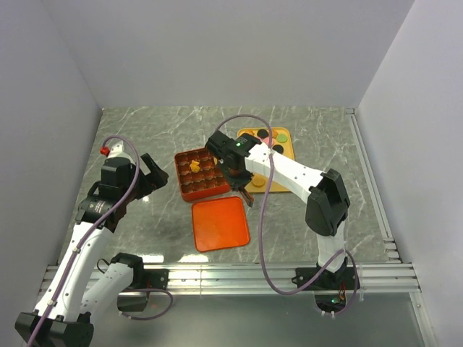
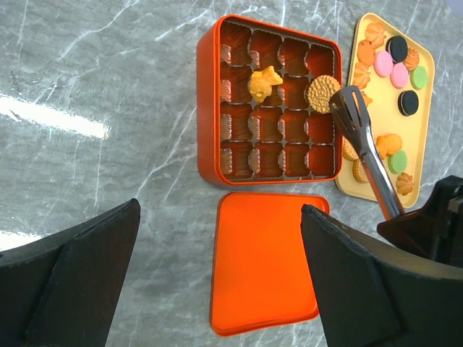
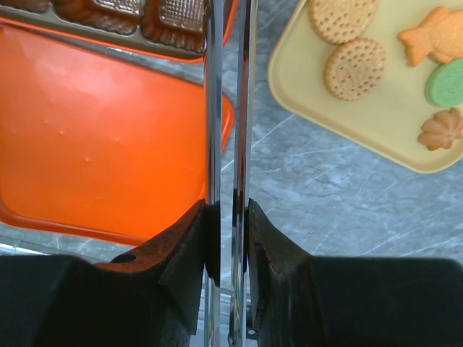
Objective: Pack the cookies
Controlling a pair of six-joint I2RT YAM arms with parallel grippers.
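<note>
I am squeezing my right gripper (image 3: 228,217) on the steel tongs (image 3: 228,108), with both dark pads pressing the two blades nearly together. My left gripper (image 2: 221,210) is hanging over the left part of the marble table (image 2: 108,87) with its black fingers (image 2: 72,282) spread wide apart, gripping nothing.

Just ahead of it the flat orange lid (image 2: 264,267) is lying on the marble, its far edge just beside the gridded orange box (image 2: 206,108).

Inside the box a fish-shaped cookie (image 2: 265,82) is sitting in one of the inner cells. A round dotted cookie (image 2: 323,92) is resting at the right-hand column with the tongs' tip lying against it. I cannot tell whether the tip is pinching it.

Past the box, on its right, the yellow tray (image 3: 398,101) is carrying the other cookies (image 2: 399,74): tan rounds and flowers, two pink, two green, two black.
</note>
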